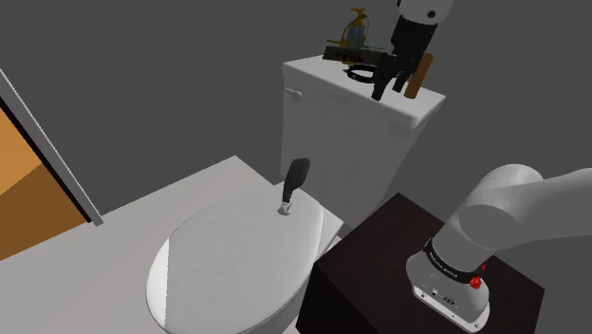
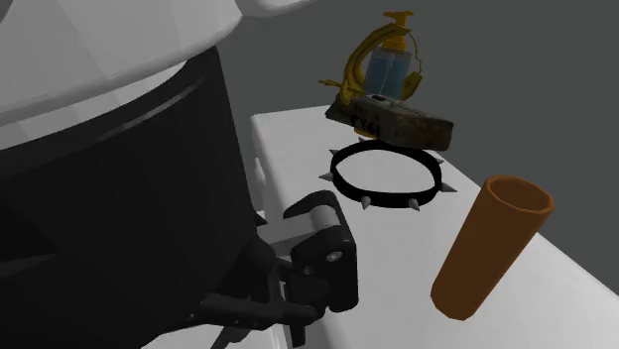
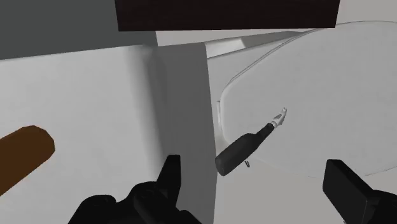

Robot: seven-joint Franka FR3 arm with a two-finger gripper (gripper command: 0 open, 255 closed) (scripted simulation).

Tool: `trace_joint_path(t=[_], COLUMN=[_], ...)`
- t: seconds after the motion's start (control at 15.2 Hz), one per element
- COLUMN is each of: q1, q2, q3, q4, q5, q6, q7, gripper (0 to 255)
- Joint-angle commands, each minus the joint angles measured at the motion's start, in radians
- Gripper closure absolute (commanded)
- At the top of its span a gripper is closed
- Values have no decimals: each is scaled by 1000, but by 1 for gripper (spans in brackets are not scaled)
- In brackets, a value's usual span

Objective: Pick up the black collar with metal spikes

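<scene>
Gripper (image 3: 253, 168) fingers (image 3: 170, 179) stand spread well apart, with nothing clasped between them. Through the gap, the wrist view looks past the edge of the white toilet tank (image 3: 76, 102) and down onto the closed toilet lid (image 3: 318, 76). A black-handled tool (image 3: 245, 147) with a pale metallic tip lies on that lid.

The black collar (image 2: 385, 178) lies flat on the tank top. Its short metal spikes point outward around the ring. It is free of the gripper.

Positions on the tank top, second exterior view:
- A dark block (image 2: 402, 117) sits just behind the collar, at or over its far rim.
- A blue spray bottle (image 2: 389, 64) with yellow fittings stands behind the block.
- A brown cylinder (image 2: 493, 243), open at its upper end and leaning, stands near the collar on the view's right.

In the shoulder view, the gripper hangs over the tank top, with the collar toward that view's left and the cylinder just beside it on the right. The dark stand (image 1: 379, 247) sits beside the toilet.
</scene>
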Motion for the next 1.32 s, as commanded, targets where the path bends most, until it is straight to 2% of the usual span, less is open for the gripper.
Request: trace_joint_path(t=[0.0,0.59,1.25], q1=[0,-72,-133], q2=[0,340,716], q3=[0,-61,-134], q4=[0,249,629], q5=[0,-24,-9], q6=[0,72,48], q7=[0,19,34], gripper=[0,0,0])
